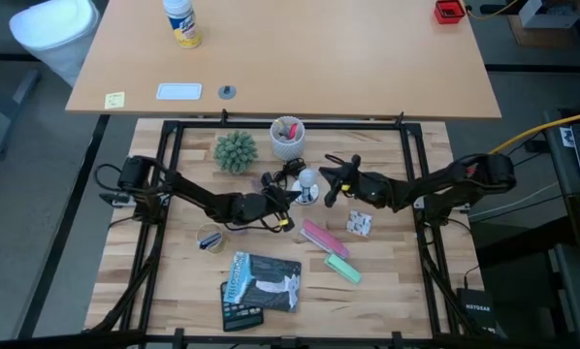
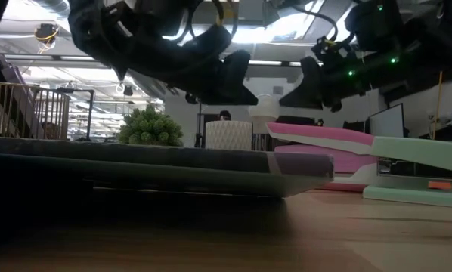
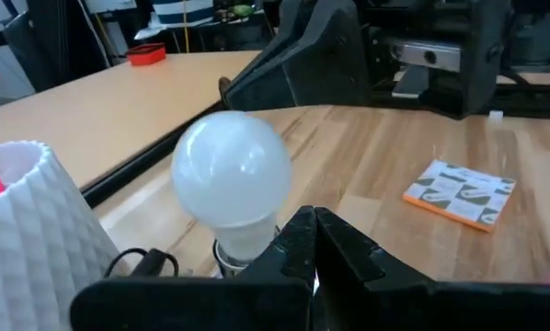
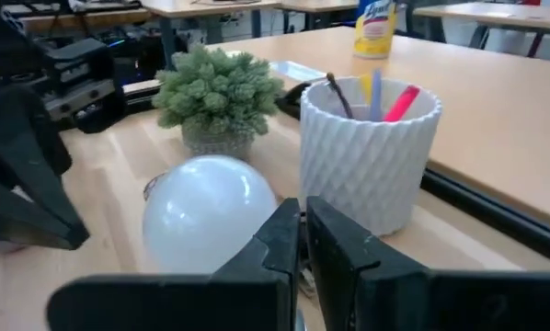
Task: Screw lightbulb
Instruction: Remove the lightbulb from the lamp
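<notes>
High view: one lightbulb (image 1: 307, 178), apparently two staplers (image 1: 331, 248).

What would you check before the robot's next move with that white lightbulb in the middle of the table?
1. Lightbulb upright, glass end up: ok, it stands near the white cup.
2. Bulb seated in a socket: ok, its neck sits in the holder in the left wrist view.
3. Left tool closed and empty: ok, fingers together just short of the bulb.
4. Right tool closed and empty: ok, fingers together beside the bulb.
5. Either tool gripping the bulb: not ok, neither holds it.
6. Room around the bulb: not ok, the cup and small green plant stand close by.
</notes>
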Motion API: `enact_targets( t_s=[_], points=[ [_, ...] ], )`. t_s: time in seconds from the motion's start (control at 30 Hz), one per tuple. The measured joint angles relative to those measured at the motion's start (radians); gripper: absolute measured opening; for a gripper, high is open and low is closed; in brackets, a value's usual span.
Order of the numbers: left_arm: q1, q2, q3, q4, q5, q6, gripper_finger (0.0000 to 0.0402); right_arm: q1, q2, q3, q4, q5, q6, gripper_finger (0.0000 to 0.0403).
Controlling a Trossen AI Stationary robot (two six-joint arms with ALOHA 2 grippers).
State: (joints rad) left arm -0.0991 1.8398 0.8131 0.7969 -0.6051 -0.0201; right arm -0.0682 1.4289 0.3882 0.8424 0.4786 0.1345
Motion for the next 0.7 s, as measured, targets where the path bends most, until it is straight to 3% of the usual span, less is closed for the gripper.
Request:
enact_targets(
  t_s=[0.47, 0.7],
  points=[
    [0.094, 0.015, 0.000, 0.027, -0.007, -0.002, 0.0000, 0.002, 0.028, 0.000, 0.001, -0.117, 0.098, 0.0028],
    [0.122, 0.015, 0.000, 0.023, -0.015, -0.005, 0.0000, 0.065, 0.030, 0.000, -0.003, -0.169, 0.101, 0.0028]
  ],
)
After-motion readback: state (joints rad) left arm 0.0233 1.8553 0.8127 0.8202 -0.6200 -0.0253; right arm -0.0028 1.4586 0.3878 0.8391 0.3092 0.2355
